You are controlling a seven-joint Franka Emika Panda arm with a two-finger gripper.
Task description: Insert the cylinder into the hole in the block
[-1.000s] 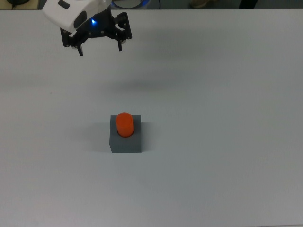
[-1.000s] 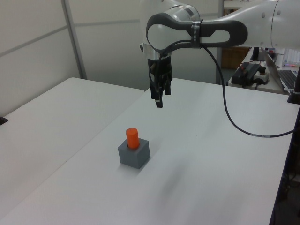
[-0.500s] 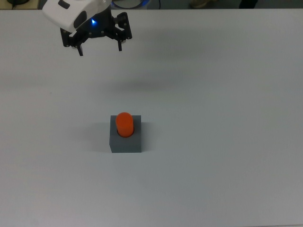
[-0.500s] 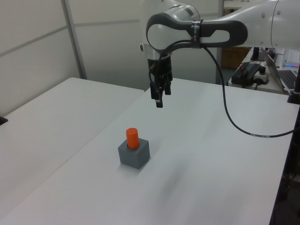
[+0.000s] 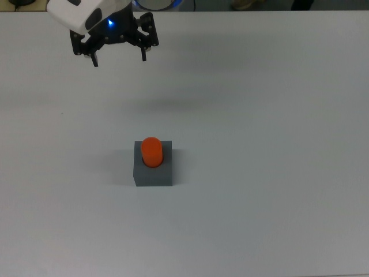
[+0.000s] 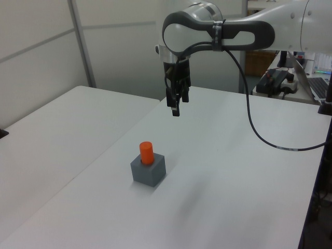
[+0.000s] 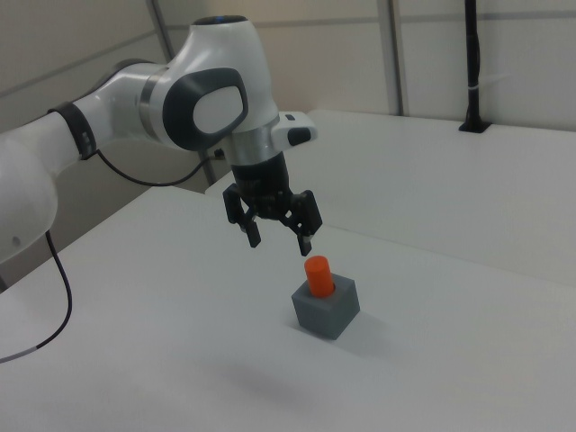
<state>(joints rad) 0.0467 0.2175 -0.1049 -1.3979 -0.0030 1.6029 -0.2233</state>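
White bench [image 5: 277, 173], plain pale walls behind. Orange cylinder [image 5: 152, 151] standing upright in hole of grey block [image 5: 153, 171] mid-bench. Hand [image 5: 118, 56] raised, well apart from block, fingers spread, gripping nothing. Judged: placement done, only retreat left.

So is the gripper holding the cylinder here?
No, the gripper hangs open and empty above the table, while the cylinder stands upright in the block.
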